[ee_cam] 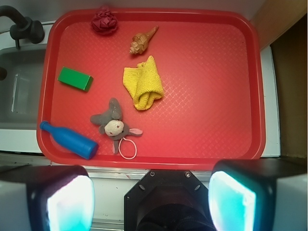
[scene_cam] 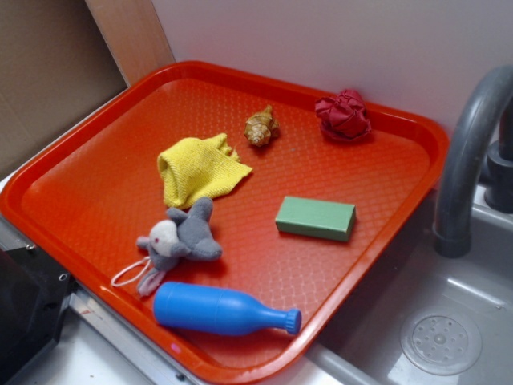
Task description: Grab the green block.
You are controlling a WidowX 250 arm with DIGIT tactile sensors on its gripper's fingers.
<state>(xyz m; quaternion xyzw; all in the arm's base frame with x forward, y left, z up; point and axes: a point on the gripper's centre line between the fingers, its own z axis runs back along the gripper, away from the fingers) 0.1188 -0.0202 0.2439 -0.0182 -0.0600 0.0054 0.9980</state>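
The green block [scene_cam: 316,218] lies flat on the red tray [scene_cam: 96,184], right of centre in the exterior view. In the wrist view the green block [ee_cam: 75,79] lies at the tray's left side. My gripper [ee_cam: 151,202] is open and empty, high above and outside the tray's near edge [ee_cam: 154,162], far from the block. Its two fingers [ee_cam: 70,204] show at the bottom of the wrist view with a wide gap between them. The gripper does not show in the exterior view.
On the tray lie a blue plastic bottle [scene_cam: 220,311], a grey plush toy [scene_cam: 180,241], a yellow cloth [scene_cam: 199,167], a tan shell [scene_cam: 261,127] and a crumpled red ball [scene_cam: 343,115]. A grey faucet [scene_cam: 469,152] and sink [scene_cam: 441,337] stand to the right.
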